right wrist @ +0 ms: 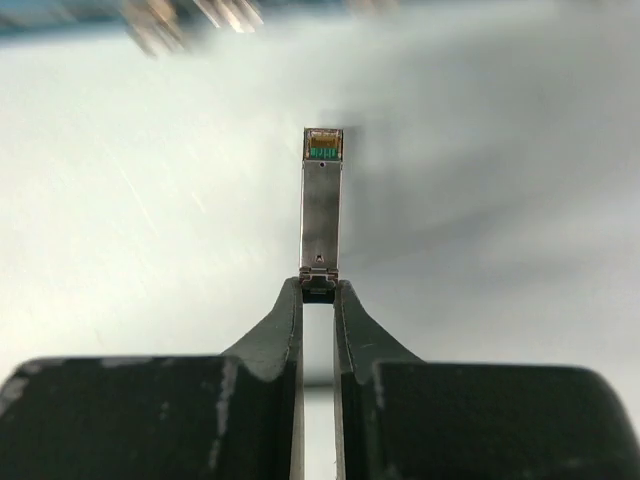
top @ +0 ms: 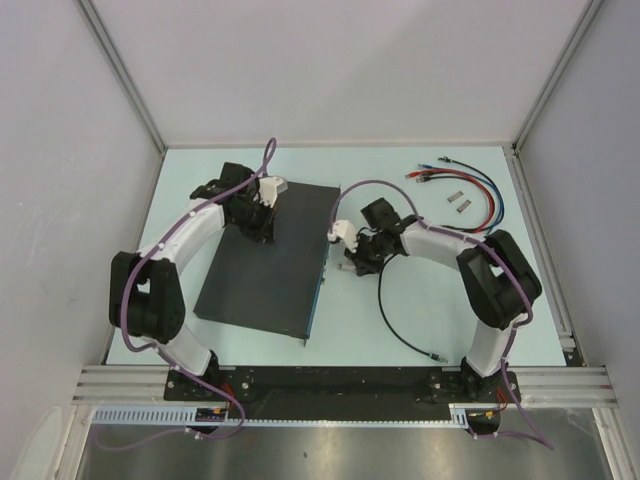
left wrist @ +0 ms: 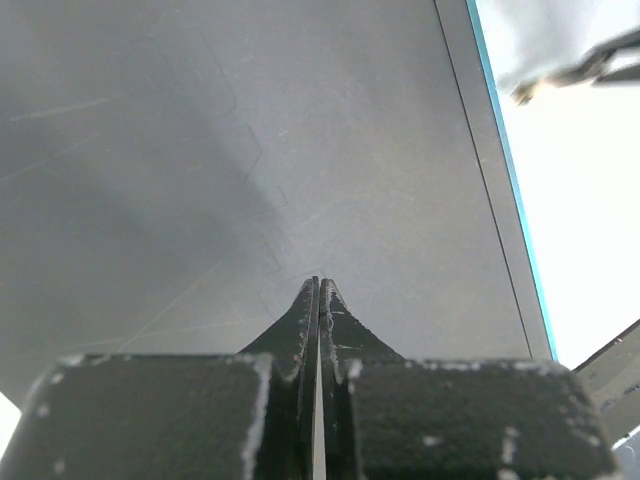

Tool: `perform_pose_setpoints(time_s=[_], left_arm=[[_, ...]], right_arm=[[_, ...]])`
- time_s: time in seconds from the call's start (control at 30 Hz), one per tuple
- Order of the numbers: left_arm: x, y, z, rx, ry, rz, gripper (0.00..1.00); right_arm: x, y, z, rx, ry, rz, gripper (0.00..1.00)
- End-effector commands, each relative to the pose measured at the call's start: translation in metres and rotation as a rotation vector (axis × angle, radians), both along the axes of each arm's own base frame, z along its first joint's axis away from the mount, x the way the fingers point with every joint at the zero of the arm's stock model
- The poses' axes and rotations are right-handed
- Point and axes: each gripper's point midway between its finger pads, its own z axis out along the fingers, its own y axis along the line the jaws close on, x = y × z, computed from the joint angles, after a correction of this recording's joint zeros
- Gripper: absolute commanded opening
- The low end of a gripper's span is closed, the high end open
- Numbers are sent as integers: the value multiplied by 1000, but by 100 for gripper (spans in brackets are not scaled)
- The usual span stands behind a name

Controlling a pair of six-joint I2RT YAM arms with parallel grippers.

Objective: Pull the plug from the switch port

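The switch is a flat black box lying left of the table's middle, with its blue-grey socket face along its right side. My left gripper is shut and empty, with its tips well above the switch's black top. My right gripper is just right of the socket face. In the right wrist view it is shut on the rear end of the plug, a small silver metal module. The plug is free of the switch, whose face is a blur at the top.
A bundle of red, blue and black cables lies at the back right, with two small metal modules beside it. A thin black cable loops on the table by the right arm. Grey walls close in the table.
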Motion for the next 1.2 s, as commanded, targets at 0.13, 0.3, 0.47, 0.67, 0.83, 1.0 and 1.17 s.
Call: perform_pose_setpoints(time_s=[0.13,0.3,0.47,0.67,0.83,1.0,1.17], left_arm=[[4,-19,10,-102,30,-28,0],[7,-23,6,-114,52,-31,0],[9,-26,13,-127,51,-37,1],[7,-22,13,-92,24,-33,1],[6,-19,9,-72,24,-31,1],[5,-16,4,-53,30,-24,0],[7,-14,4,-36,29,-17,0]], right_arm=[[31,-73,85,258,202,-554,0],[104,-151,105,413,153,-1045,0],[137,-227,78,331,90,-1433,0],[157,-313,70,215,-65,-1741,0],[155,-360,60,139,-150,-1973,0],[177,-363,44,147,-155,-1915,0],[194,-367,40,158,-169,-1923,0]])
